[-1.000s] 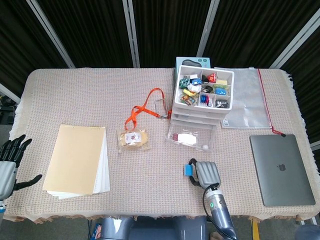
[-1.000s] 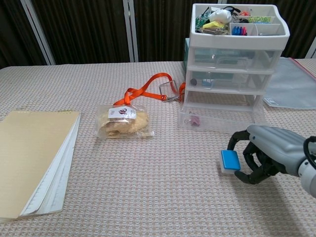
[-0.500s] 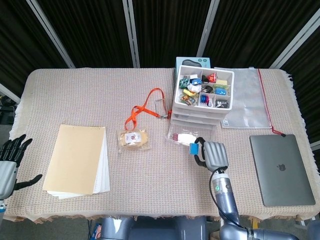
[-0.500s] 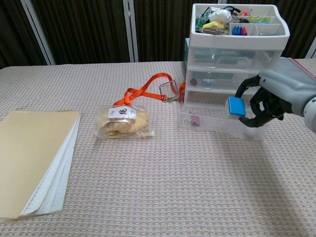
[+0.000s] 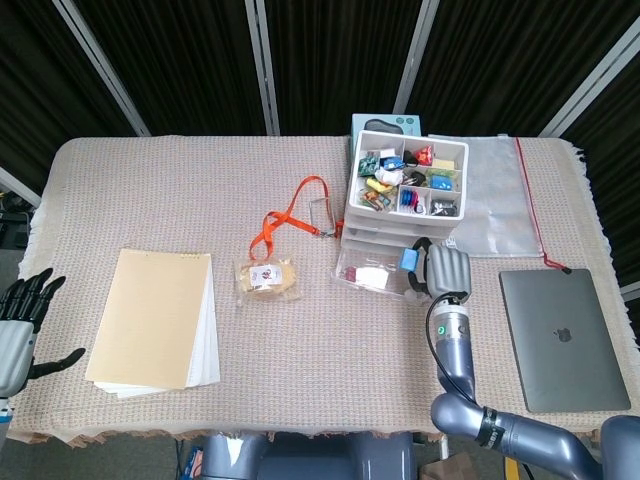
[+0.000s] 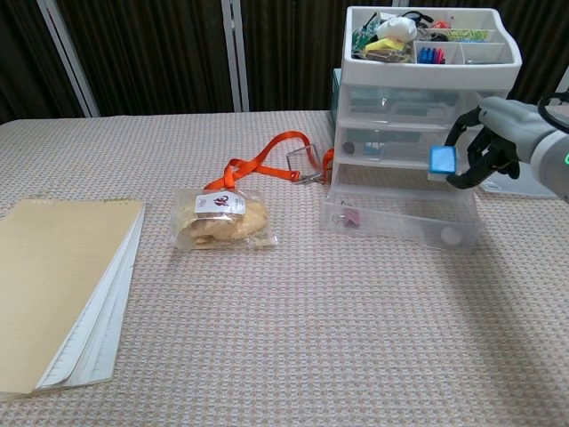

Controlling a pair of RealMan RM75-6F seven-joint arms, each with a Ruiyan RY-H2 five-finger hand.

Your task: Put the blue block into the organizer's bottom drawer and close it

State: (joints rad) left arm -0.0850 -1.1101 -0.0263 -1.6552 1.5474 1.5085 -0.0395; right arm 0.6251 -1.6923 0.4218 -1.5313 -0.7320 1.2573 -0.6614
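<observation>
Your right hand [image 6: 484, 147] has the blue block [image 6: 442, 160] pinched at its fingertips, fingers curled around it, held in the air above the right end of the organizer's [image 6: 425, 93] pulled-out bottom drawer [image 6: 400, 221]; the head view shows the same, block [image 5: 409, 259] over the drawer [image 5: 383, 272] near the organizer front. The block looks small, rigid and light, likely foam or plastic with a pale underside, so it shouldn't deform or need much squeeze; smooth faces could slip if you relax unevenly. The current hold on opposite faces looks fine, keep it. The drawer is clear thin plastic, light, and will probably skid or rack if pushed off-centre, so push at the middle of its front wall when closing. It already holds a small pink item [image 6: 353, 217] at the left and a white ball [image 6: 452, 236] at the right; drop the block between them. Your left hand [image 5: 18, 325] is off the table's [image 5: 150, 190] left edge, fingers spread, holding nothing. Lanyard [image 6: 271, 160] and snack bag [image 6: 222, 218] lie left of the drawer, apart from it.
</observation>
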